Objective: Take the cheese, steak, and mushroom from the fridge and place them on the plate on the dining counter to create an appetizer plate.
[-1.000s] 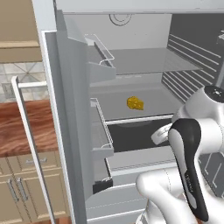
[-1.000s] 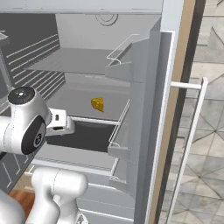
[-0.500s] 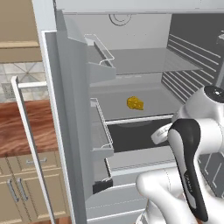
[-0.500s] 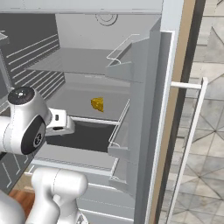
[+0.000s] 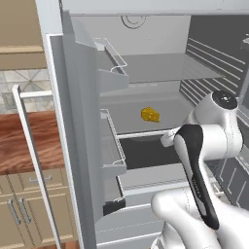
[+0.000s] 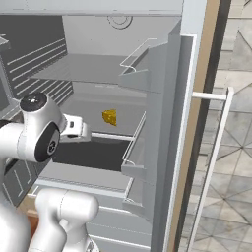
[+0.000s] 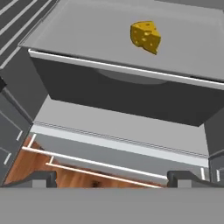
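cheese (image 7: 146, 36) plain, gripper (image 7: 111, 178) tips cropped

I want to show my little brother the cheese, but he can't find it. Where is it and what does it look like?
Look into the open fridge, the tall grey-white one with racks on its door. Find the middle grey shelf, just above the dark drawer space. The cheese sits there alone: a small yellow-orange wedge dotted with holes, the one bright thing among all the grey.
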